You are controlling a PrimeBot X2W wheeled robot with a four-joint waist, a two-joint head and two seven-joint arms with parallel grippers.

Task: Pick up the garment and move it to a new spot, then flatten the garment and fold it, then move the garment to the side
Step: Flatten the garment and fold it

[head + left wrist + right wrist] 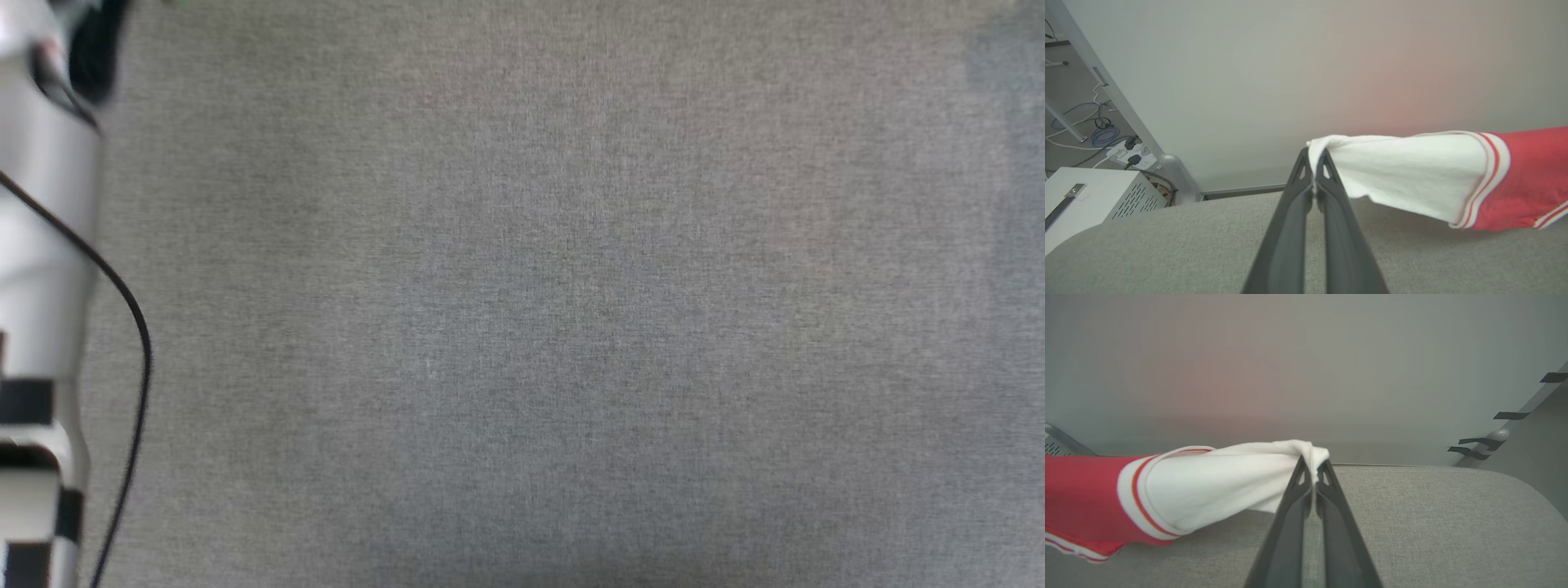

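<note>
Stretching over the grey worktop, the red jersey is pinched by its white sleeves: left fingers closed on one, right fingers on the other. Looks thin and limp; sleeve edges should hold well.

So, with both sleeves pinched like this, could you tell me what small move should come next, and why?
Probably lower both together, held apart, to lay the garment on the grey surface. The left gripper is shut on one white sleeve, the right gripper on the other, and both sleeves are held up off the surface, so the shirt looks ready to set down stretched.
</note>
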